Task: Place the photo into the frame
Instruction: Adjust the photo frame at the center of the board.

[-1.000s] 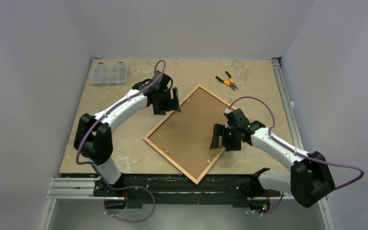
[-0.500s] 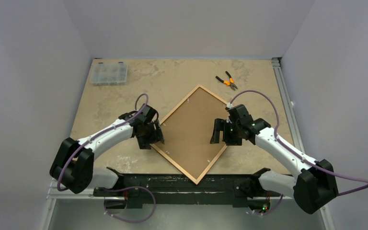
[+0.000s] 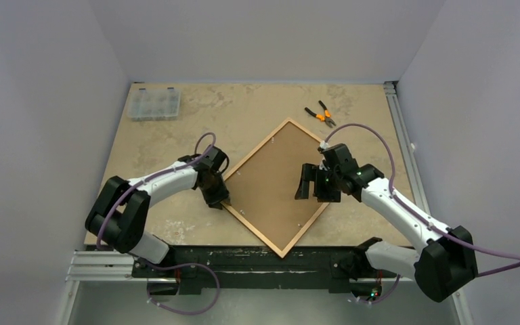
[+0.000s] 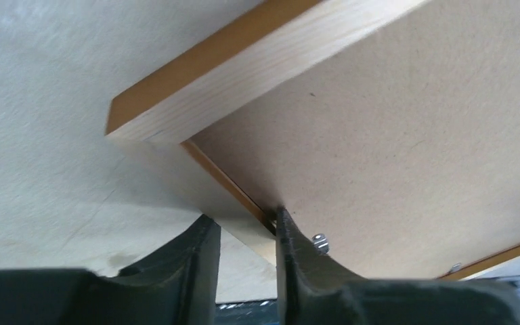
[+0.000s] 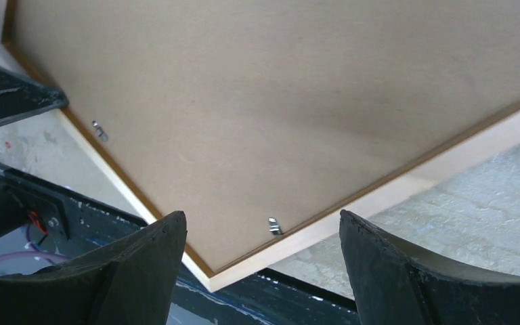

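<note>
Frame (image 4: pixel 257 64) lies flat on table (image 3: pixel 244 108), back side up, brown backing panel (image 5: pixel 264 101) set in it. Its L corner sits right at the left gripper (image 4: pixel 246 217): fingers (image 4: pixel 288 237) close together, one on each side of the narrow moulding, inner tip at the panel's edge; can't tell if they actually pinch it. Right gripper (image 5: pixel 261 215) hangs over the panel w/ jaws wide apart, nothing between them, frame's lower-R edge just below its tips.

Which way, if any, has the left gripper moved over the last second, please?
Yes: the left gripper has come towards the near edge of the table, away from the plastic box, to the frame's left corner.
</note>
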